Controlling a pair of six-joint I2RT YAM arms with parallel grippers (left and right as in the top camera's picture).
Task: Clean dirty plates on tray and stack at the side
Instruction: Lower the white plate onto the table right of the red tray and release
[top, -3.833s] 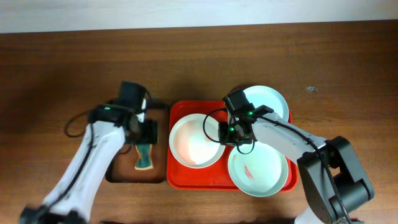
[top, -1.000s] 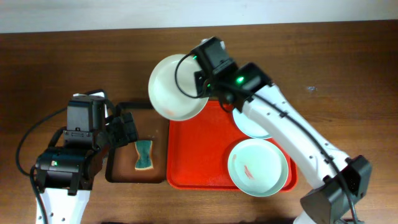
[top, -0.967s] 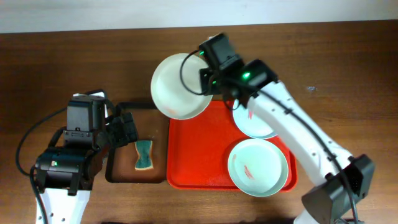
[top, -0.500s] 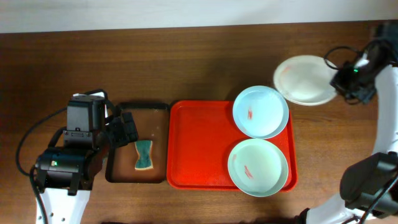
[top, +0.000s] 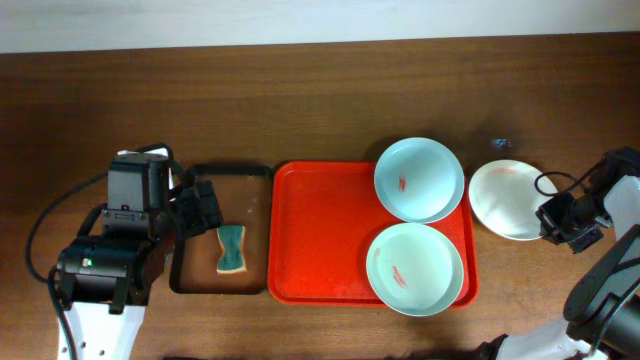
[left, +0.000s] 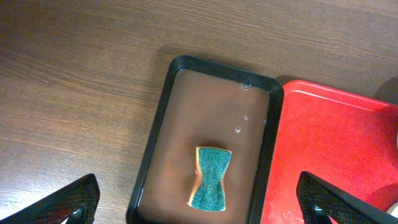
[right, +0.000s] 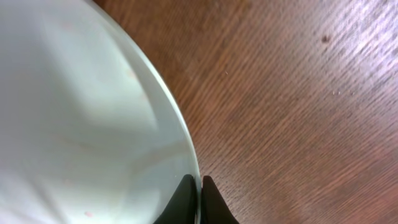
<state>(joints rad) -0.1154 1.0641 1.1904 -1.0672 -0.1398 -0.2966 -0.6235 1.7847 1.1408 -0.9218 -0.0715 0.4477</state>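
Note:
The red tray (top: 320, 235) holds two pale mint plates with red smears, one at its far right corner (top: 419, 180) and one at its near right corner (top: 414, 268). A third, white plate (top: 505, 198) lies on the table right of the tray. My right gripper (top: 548, 212) is shut on this plate's rim; the right wrist view shows the rim (right: 184, 149) pinched between the fingers (right: 198, 190). My left gripper (top: 205, 208) is open and empty above the black tray (left: 158, 118), its fingertips wide apart (left: 199, 202).
A green sponge (top: 232, 249) lies in the narrow black tray (top: 190, 275) left of the red tray; it also shows in the left wrist view (left: 210, 177). A small speck (top: 499, 144) lies on the wooden table beyond the white plate.
My right gripper carried the white plate from above the tray's far left across to the right and lowered it to the table beside the tray. The left arm has risen and moved a little sideways, and its gripper has opened wider.

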